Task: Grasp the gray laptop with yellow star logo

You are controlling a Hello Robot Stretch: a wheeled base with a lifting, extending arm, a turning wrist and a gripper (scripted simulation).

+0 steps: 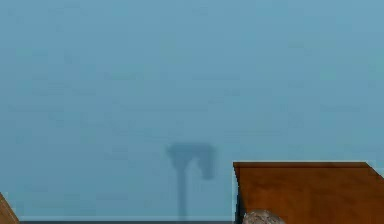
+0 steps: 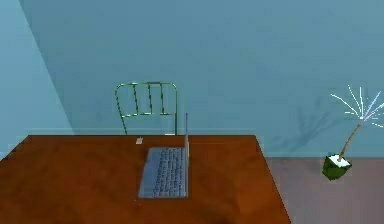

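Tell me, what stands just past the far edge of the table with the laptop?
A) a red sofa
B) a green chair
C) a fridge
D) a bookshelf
B: the barred back of a green chair rises beyond the table's far edge, behind the laptop.

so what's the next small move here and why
Probably nudge the base forward a little: the laptop lies open on the table slightly left of the arm side view's middle, so the arm's line would likely pass just right of it.
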